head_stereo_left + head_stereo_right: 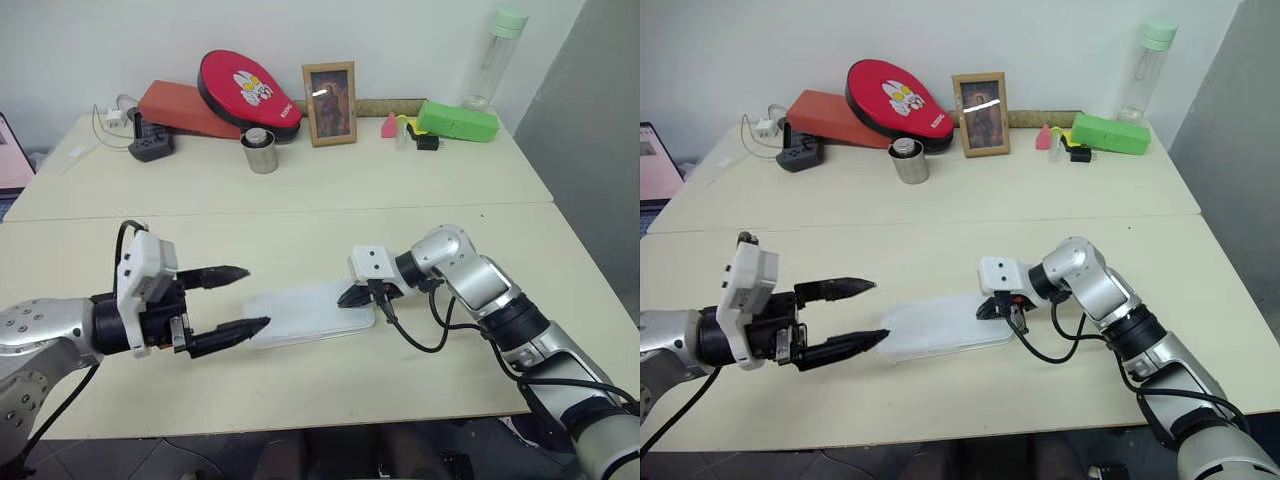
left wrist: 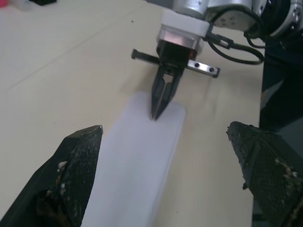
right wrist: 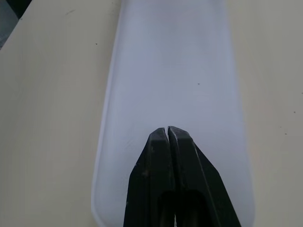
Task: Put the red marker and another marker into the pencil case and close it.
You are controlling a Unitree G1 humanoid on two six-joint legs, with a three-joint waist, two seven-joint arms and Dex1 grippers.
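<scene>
The pencil case (image 1: pixel 305 315) lies flat on the near table with its lid down, a white rounded box. My right gripper (image 1: pixel 345 298) is shut, and its tips rest at the case's right end, over the lid (image 3: pixel 175 85). My left gripper (image 1: pixel 258 297) is open at the case's left end, one finger on either side of that end, with nothing held. In the left wrist view the shut right gripper (image 2: pixel 155 113) points down onto the lid (image 2: pixel 137 161). The red marker and the other marker are out of view.
Along the back of the far table stand a red paddle case (image 1: pixel 248 92), a photo frame (image 1: pixel 330 103), a metal cup (image 1: pixel 260 150), a bright green box (image 1: pixel 458 121), a clear bottle (image 1: pixel 495 55) and a black charger (image 1: pixel 150 142). A seam (image 1: pixel 300 213) joins the two tables.
</scene>
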